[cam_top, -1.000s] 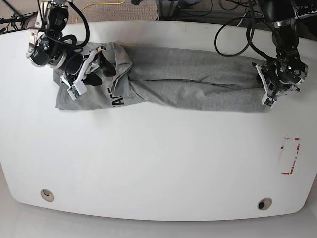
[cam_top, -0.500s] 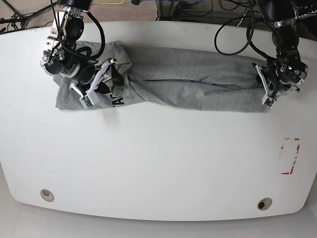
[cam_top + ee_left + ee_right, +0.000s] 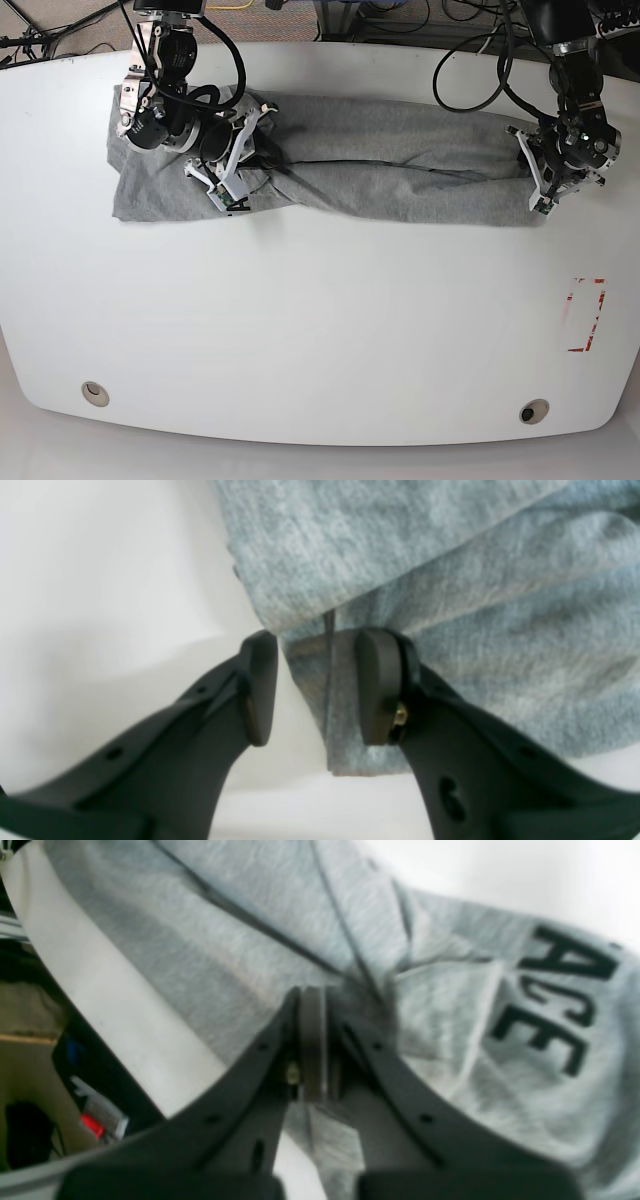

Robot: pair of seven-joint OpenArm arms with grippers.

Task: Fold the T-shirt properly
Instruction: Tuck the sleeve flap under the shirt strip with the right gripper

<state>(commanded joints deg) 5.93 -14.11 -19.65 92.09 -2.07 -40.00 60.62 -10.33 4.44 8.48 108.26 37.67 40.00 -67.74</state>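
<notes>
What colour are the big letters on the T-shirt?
Black, on the grey T-shirt. The letters show best in the right wrist view.

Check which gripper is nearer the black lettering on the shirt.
Right. The right gripper is shut above the T-shirt beside the lettering; the left gripper sits at the opposite end.

Even, bright overhead light fills the base view — the white table (image 3: 320,330) shows almost no shadow and little glare, and detail stays sharp to the edges. Both wrist views are soft. In the left wrist view the table bleaches to near-white and the dark fingers (image 3: 260,690) blur close to the lens. The right wrist view is smeared — the T-shirt (image 3: 450,1040) lettering is fuzzy, its far corner washed out.
</notes>
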